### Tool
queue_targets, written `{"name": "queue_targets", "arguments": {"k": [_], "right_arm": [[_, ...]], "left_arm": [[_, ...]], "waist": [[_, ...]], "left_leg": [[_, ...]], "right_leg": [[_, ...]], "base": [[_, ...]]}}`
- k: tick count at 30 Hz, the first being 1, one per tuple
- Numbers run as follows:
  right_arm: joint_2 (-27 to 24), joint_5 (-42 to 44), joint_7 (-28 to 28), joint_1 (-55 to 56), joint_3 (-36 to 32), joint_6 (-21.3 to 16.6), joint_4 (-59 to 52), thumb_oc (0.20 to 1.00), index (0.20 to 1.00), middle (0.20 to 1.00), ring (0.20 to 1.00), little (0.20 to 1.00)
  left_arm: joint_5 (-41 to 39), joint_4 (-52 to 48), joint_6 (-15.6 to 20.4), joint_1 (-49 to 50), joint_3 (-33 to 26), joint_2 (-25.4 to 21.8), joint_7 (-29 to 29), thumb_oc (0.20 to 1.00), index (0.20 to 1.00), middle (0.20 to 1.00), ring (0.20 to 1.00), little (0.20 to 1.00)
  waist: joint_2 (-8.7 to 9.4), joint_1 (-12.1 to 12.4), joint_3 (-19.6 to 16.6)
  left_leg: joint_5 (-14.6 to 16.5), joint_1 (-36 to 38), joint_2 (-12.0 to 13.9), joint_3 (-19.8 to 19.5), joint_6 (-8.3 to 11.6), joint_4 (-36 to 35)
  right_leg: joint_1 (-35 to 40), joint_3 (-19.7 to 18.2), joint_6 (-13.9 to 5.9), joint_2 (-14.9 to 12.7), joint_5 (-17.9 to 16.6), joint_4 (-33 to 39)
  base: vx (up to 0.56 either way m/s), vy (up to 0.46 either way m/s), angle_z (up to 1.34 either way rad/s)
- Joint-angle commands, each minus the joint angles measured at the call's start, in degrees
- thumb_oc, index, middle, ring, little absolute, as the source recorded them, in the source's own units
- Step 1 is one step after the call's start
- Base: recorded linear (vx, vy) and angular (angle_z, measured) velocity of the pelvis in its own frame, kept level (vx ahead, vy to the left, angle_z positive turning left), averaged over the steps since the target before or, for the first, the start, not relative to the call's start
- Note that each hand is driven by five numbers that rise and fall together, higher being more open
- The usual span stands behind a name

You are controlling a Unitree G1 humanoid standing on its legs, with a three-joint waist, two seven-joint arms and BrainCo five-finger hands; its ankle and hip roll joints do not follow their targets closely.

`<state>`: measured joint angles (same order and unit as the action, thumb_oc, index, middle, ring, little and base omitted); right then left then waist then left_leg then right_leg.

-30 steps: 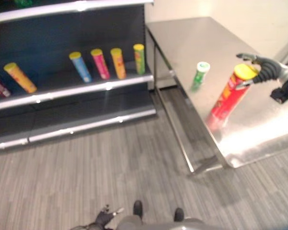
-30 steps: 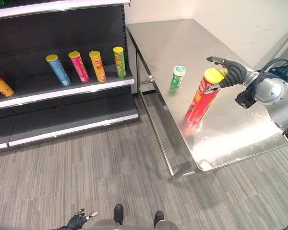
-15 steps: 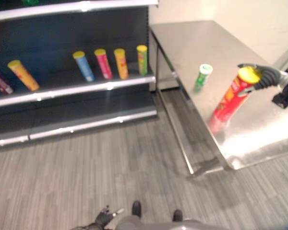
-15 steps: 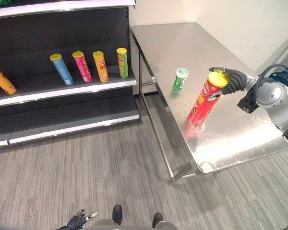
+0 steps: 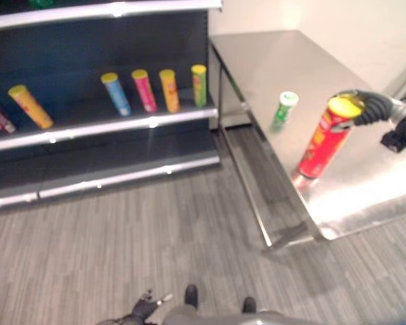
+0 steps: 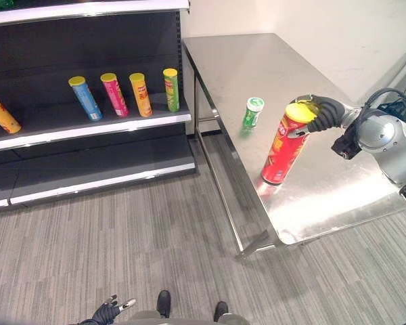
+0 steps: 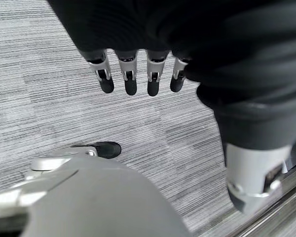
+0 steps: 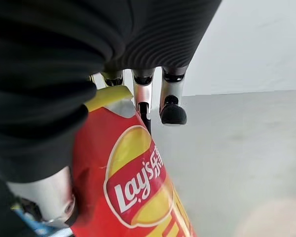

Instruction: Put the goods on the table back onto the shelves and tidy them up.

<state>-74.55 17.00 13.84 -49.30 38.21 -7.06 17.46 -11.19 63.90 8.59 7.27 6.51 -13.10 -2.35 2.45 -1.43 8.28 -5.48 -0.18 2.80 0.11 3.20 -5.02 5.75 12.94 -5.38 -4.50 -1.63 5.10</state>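
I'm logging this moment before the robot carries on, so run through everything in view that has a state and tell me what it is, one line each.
red can: upright on the table, yellow lid on, gripped near the top.
right hand: fingers curled round the red can's top.
left hand: open, low above the floor, holding nothing.
small green bottle: upright on the table, cap on, untouched.
four cans on the shelf: blue, pink, orange, green, standing in a row, lids on.
orange can: apart from the row.

The right robot hand (image 6: 323, 111) is closing over the yellow-lidded top of the red chip can (image 6: 282, 143), its fingers now curling round the rim where a second ago they were spread above it. Under the robot hand, the can is standing upright on the worktop (image 6: 338, 183).
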Motion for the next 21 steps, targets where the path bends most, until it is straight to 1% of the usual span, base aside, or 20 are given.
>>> {"name": "queue_targets", "arguments": {"k": [1,3,6,7,8,9,10,11,12,13,14,16,17,18,19,20,21], "right_arm": [[-5.44,5.52,-4.78,1.88,-11.52,-5.12,-7.78,0.200,0.200,0.200,0.200,0.200],[-5.78,6.52,-5.41,5.74,-18.30,-6.36,-12.62,0.200,0.200,0.200,0.200,0.200],[-3.76,8.90,-6.06,8.97,-25.48,-7.99,-17.46,0.200,0.200,0.200,0.200,0.200],[-2.88,9.21,-6.46,9.40,-27.24,-8.61,-19.08,0.200,0.200,0.200,0.200,0.200],[-2.86,9.18,-6.47,9.71,-27.55,-8.57,-19.19,0.200,0.200,0.200,0.200,0.200],[-1.70,10.07,-6.62,9.75,-28.89,-8.84,-20.46,0.200,0.200,0.200,0.200,0.200],[0.29,10.02,-7.30,9.54,-30.75,-9.37,-22.47,0.200,0.200,0.200,0.200,0.200],[0.81,9.39,-7.77,8.81,-30.71,-9.62,-23.09,0.200,0.200,0.200,0.200,0.200],[0.83,9.36,-7.81,8.62,-30.53,-9.60,-23.07,0.200,0.200,0.200,0.200,0.200],[1.71,8.17,-8.09,7.51,-29.41,-9.67,-24.42,0.200,0.200,0.200,0.200,0.200],[1.30,6.65,-8.65,6.35,-27.94,-9.53,-24.51,0.200,0.200,0.200,0.200,0.200],[1.32,6.62,-8.72,5.63,-27.23,-9.55,-24.32,0.200,0.200,0.200,0.200,0.200],[0.72,4.95,-9.16,4.80,-25.98,-9.41,-24.61,0.200,0.200,0.200,0.200,0.200],[0.16,2.83,-9.97,2.20,-22.70,-9.23,-24.10,0.200,0.200,0.200,0.200,0.200],[-1.08,0.62,-10.03,-0.74,-17.52,-8.55,-24.55,0.200,0.200,0.200,0.200,0.200],[-1.06,0.64,-10.05,-1.21,-17.06,-8.57,-24.42,0.200,0.200,0.200,0.200,0.200],[-1.60,-0.30,-10.35,-1.51,-16.06,-8.46,-24.30,0.200,0.200,0.200,0.200,0.200]], "left_arm": [[-1.12,-0.87,1.42,-2.08,-0.98,-2.77,-1.12,1.000,1.000,1.000,1.000,1.000],[-0.91,-0.95,1.38,-1.75,-1.91,-2.70,-1.11,1.000,1.000,1.000,1.000,1.000],[-1.09,-1.47,1.55,-1.03,-2.93,-2.46,-1.08,1.000,1.000,1.000,1.000,1.000],[-1.33,-1.62,1.60,-0.98,-3.14,-2.58,-1.14,1.000,1.000,1.000,1.000,1.000],[-1.33,-1.63,1.59,-0.99,-3.11,-2.64,-1.14,1.000,1.000,1.000,1.000,1.000],[-1.59,-1.95,1.73,-0.90,-3.35,-2.63,-1.27,1.000,1.000,1.000,1.000,1.000],[-2.11,-2.68,1.71,-0.97,-3.22,-2.65,-1.38,1.000,1.000,1.000,1.000,1.000],[-2.38,-2.92,1.76,-0.94,-3.14,-2.54,-1.41,1.000,1.000,1.000,1.000,1.000],[-2.38,-2.93,1.75,-0.93,-3.20,-2.50,-1.41,1.000,1.000,1.000,1.000,1.000],[-3.17,-3.09,1.76,-0.24,-3.47,-2.00,-1.50,1.000,1.000,1.000,1.000,1.000],[-3.29,-2.78,1.67,-0.25,-3.75,-1.93,-1.70,1.000,1.000,1.000,1.000,1.000],[-3.28,-2.77,1.67,-0.23,-3.89,-1.77,-1.71,1.000,1.000,1.000,1.000,1.000],[-3.24,-2.42,1.61,-0.25,-3.97,-1.92,-1.95,1.000,1.000,1.000,1.000,1.000],[-3.13,-1.97,1.62,-0.37,-4.33,-1.92,-2.35,1.000,1.000,1.000,1.000,1.000],[-2.70,-1.38,1.53,-0.42,-4.62,-2.38,-2.89,1.000,1.000,1.000,1.000,1.000],[-2.70,-1.38,1.53,-0.40,-4.69,-2.27,-2.90,1.000,1.000,1.000,1.000,1.000],[-2.28,-1.29,1.48,-0.65,-4.51,-2.59,-3.06,1.000,1.000,1.000,1.000,1.000]], "waist": [[2.35,0.93,1.17],[2.12,0.98,1.00],[1.60,1.34,0.91],[1.56,1.73,1.10],[1.60,1.72,1.12],[1.40,2.01,1.46],[1.40,2.69,2.38],[1.42,2.98,2.78],[1.38,2.78,2.75],[1.21,3.32,3.08],[1.26,3.48,3.15],[1.14,3.29,3.18],[1.31,3.53,3.15],[1.47,3.60,3.20],[1.50,3.64,2.72],[1.43,3.56,2.74],[1.30,3.47,2.45]], "left_leg": [[5.96,2.88,5.98,4.44,7.96,5.06],[5.53,2.98,6.54,4.25,8.26,5.17],[4.70,2.61,7.13,3.39,8.60,5.36],[4.50,2.26,7.23,2.82,8.59,5.63],[4.52,2.23,7.23,2.75,8.60,5.67],[4.40,1.58,7.23,2.25,8.57,6.40],[3.94,-0.60,7.16,1.56,9.06,8.74],[3.33,-1.86,7.55,1.66,9.58,9.82],[3.39,-2.03,7.55,1.49,9.59,9.99],[1.89,-3.10,9.44,2.02,10.39,10.39],[0.88,-3.43,10.66,2.15,10.76,10.01],[0.85,-3.36,10.68,2.13,10.78,9.93],[-0.03,-3.62,12.00,2.38,10.96,9.34],[-0.98,-3.96,13.63,2.97,11.14,8.25],[-3.36,-4.74,16.91,4.79,11.58,4.59],[-3.38,-4.68,16.91,4.82,11.58,4.53],[-4.00,-5.36,17.55,5.77,11.76,4.14]], "right_leg": [[1.54,0.43,-5.15,-3.29,9.02,-6.92],[1.76,0.53,-4.83,-2.85,9.47,-7.00],[1.99,1.07,-4.31,-2.03,10.26,-6.96],[2.04,1.24,-4.08,-1.80,10.50,-7.00],[2.07,1.30,-4.07,-1.79,10.52,-7.01],[2.03,1.51,-3.84,-1.73,10.76,-7.12],[2.08,2.66,-3.42,-1.85,11.27,-7.19],[2.18,3.49,-3.26,-2.01,11.50,-7.12],[2.18,3.63,-3.25,-1.98,11.53,-7.13],[2.45,4.95,-3.35,-2.25,11.66,-7.06],[2.60,5.40,-3.59,-2.50,11.47,-6.97],[2.65,5.42,-3.58,-2.47,11.48,-6.96],[2.70,5.79,-3.96,-2.95,11.30,-6.88],[2.86,6.32,-4.61,-3.77,11.07,-6.71],[3.01,7.05,-5.94,-5.18,10.93,-6.15],[3.02,7.03,-5.94,-5.18,10.93,-6.15],[3.25,7.63,-6.65,-6.00,10.65,-5.81]], "base": [[0.00,-0.081,0.03],[-0.01,-0.101,0.00],[-0.02,-0.092,0.03],[-0.02,-0.063,0.12],[-0.04,-0.048,0.16],[-0.09,-0.023,0.13],[-0.12,-0.004,0.10],[-0.10,0.011,0.18],[-0.05,0.088,0.41],[-0.03,0.130,0.59],[-0.03,0.130,0.66],[-0.01,0.063,0.54],[-0.01,0.152,0.45],[0.02,0.411,0.44],[0.02,0.343,0.36],[0.04,0.385,0.30],[0.02,0.127,0.40]]}}
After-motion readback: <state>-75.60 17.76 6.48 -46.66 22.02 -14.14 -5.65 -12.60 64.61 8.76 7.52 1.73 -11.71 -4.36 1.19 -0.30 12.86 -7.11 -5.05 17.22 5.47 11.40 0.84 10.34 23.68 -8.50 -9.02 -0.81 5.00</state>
